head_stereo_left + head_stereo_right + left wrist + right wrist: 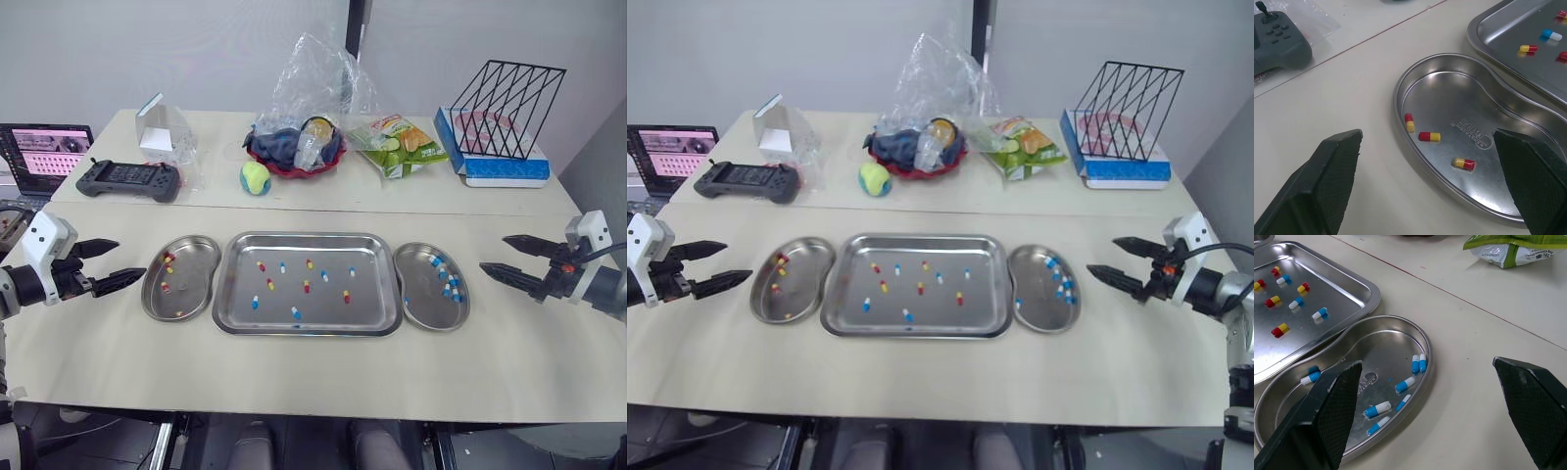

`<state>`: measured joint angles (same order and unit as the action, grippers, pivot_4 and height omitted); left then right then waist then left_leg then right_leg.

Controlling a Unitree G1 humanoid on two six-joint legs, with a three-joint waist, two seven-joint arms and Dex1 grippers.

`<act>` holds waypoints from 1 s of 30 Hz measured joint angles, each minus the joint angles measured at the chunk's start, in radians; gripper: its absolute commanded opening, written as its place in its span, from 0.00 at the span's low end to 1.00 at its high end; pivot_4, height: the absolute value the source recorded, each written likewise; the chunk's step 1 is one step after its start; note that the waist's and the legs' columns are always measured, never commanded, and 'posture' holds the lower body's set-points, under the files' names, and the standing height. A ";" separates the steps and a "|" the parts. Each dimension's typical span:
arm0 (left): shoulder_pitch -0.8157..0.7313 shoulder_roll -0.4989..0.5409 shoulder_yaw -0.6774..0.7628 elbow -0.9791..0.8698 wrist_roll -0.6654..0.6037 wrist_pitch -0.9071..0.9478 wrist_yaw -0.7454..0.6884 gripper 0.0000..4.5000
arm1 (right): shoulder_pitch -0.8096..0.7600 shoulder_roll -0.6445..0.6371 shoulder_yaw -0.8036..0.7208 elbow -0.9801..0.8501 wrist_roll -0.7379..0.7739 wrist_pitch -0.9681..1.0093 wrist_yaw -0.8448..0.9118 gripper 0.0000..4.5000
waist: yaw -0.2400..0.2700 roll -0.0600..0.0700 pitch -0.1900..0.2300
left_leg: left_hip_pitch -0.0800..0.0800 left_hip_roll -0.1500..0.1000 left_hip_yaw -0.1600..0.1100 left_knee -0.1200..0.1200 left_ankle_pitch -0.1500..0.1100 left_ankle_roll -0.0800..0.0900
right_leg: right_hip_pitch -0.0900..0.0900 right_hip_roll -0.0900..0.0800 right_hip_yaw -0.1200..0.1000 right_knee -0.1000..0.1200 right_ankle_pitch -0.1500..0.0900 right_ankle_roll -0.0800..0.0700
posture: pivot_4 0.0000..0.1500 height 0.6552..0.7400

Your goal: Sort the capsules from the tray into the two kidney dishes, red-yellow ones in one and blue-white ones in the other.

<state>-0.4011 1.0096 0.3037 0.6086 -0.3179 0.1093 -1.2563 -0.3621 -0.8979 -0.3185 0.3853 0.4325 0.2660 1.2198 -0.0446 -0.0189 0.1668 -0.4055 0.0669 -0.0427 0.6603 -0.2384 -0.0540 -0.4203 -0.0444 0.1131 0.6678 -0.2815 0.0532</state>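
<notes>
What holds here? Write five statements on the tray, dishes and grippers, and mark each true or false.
1. The left dish holds red-yellow capsules. True.
2. The right dish is empty. False: it holds blue-white capsules.
3. The tray holds capsules of both colours. True.
4. The left gripper grips a capsule. False: it is open, holding nothing.
5. A ball lies in the tray. False: the ball lies on the table behind it.
</notes>
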 measured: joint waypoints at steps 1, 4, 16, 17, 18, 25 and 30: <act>0.000 0.000 0.000 0.000 0.000 0.000 0.000 1.00 | 0.000 0.000 0.000 0.000 0.000 0.000 0.000 1.00 | 0.000 0.000 0.000 | 0.000 0.000 0.000 0.000 0.000 0.000 | 0.000 0.000 0.000 0.000 0.000 0.000 | 1.00 0.73; -0.046 0.001 -0.005 0.031 -0.001 0.026 -0.015 1.00 | 0.003 0.000 -0.001 -0.014 0.001 0.002 -0.003 1.00 | 0.002 0.000 0.000 | 0.000 0.000 0.000 0.000 0.000 0.000 | 0.000 0.000 -0.001 0.001 0.000 0.000 | 1.00 0.73; 0.082 0.053 0.104 -0.055 -0.118 0.130 -0.138 1.00 | 0.032 -0.030 0.006 -0.223 0.105 0.208 0.054 1.00 | -0.004 0.000 0.000 | 0.000 0.001 0.000 0.000 0.000 0.000 | -0.001 0.001 0.000 0.003 0.000 0.000 | 1.00 0.73; 0.113 0.069 0.137 -0.064 -0.131 0.138 -0.144 1.00 | 0.048 -0.047 0.007 -0.270 0.136 0.253 0.071 1.00 | -0.004 0.000 0.000 | 0.000 0.001 0.000 0.000 0.000 0.000 | -0.001 0.001 0.000 0.003 0.000 0.000 | 1.00 0.73; 0.142 0.080 0.167 -0.071 -0.144 0.141 -0.150 1.00 | 0.061 -0.059 0.007 -0.305 0.157 0.286 0.084 1.00 | -0.004 0.000 0.000 | 0.001 0.001 0.000 0.000 0.000 0.000 | -0.001 0.001 0.000 0.003 0.000 0.000 | 1.00 0.73; 0.346 -0.015 0.295 -0.282 -0.241 0.174 -0.148 1.00 | 0.063 -0.081 0.028 -0.418 0.221 0.376 0.120 1.00 | 0.006 0.000 0.000 | 0.000 0.001 0.000 0.001 0.000 0.000 | -0.001 0.000 -0.001 0.003 0.000 0.000 | 1.00 0.73; 0.404 -0.041 0.320 -0.467 -0.280 0.242 -0.073 1.00 | 0.058 -0.092 0.040 -0.434 0.223 0.395 0.133 1.00 | 0.007 -0.001 0.000 | 0.001 0.001 0.000 0.001 0.000 0.000 | 0.000 0.000 0.000 0.003 0.000 0.000 | 1.00 0.73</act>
<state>0.0029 0.9683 0.6236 0.1419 -0.5978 0.3514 -1.3294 -0.3046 -0.9896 -0.2781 -0.0486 0.6555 0.6613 1.3528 -0.0381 -0.0201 0.1671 -0.4049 0.0677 -0.0426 0.6610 -0.2385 -0.0540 -0.4207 -0.0445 0.1129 0.6710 -0.2819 0.0531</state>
